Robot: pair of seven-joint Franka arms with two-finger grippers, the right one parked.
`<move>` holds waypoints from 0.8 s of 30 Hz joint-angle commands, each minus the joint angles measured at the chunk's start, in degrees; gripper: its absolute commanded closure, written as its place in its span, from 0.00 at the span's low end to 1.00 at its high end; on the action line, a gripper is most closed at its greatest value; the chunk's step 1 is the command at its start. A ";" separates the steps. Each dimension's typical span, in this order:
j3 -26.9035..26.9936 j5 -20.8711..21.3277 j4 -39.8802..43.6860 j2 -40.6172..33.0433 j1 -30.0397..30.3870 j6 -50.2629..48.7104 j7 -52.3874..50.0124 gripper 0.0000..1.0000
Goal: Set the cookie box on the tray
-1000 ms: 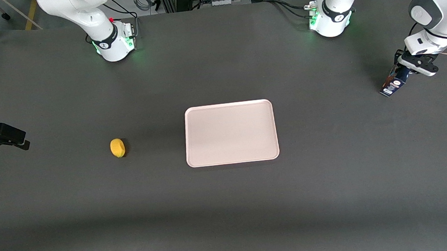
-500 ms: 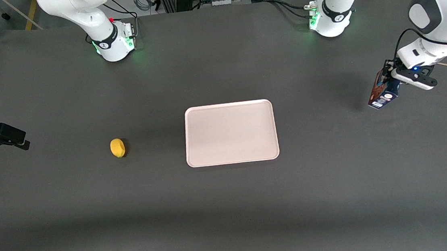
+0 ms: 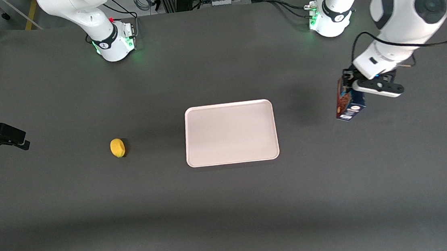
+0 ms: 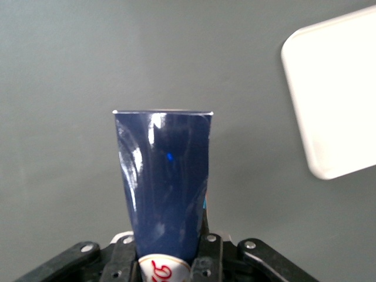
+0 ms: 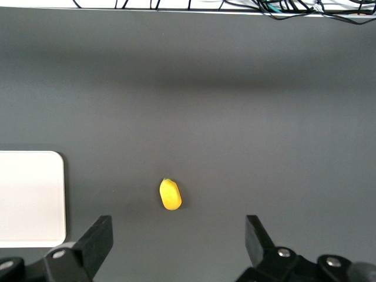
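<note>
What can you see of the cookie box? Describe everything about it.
The cookie box is a slim, glossy navy carton with a brown cookie picture and a white-and-red oval logo. It hangs upright above the table, clamped at one end by the gripper, toward the working arm's end, not yet over the tray.

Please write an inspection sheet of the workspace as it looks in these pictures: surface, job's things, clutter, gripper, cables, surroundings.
Surface: dark grey table, no spills seen.
Job's things: cookie box held above the table, toward the working arm's end, not yet over the tray; the tray holds nothing.
Clutter: one yellow lump toward the parked arm's end.
Gripper: left gripper shut on the cookie box, beside the tray.
Cables: black cable along the working arm.
Surroundings: two arm bases with green lights.
</note>
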 commanded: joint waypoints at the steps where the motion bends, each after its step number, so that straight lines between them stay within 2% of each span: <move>1: -5.18 -1.18 6.11 0.97 -1.19 -4.71 -11.99 0.68; 6: -10.37 -1.19 11.91 4.66 -2.51 -5.33 -23.06 0.67; 13: -13.18 0.57 17.72 12.04 -6.29 -4.72 -33.97 0.67; 16: -14.24 3.81 18.95 15.38 -8.04 -3.67 -37.75 0.67; 20: -15.82 10.40 20.18 20.04 -9.10 -1.30 -44.25 0.67; 24: -16.00 13.31 20.18 24.78 -10.77 3.71 -48.39 0.67</move>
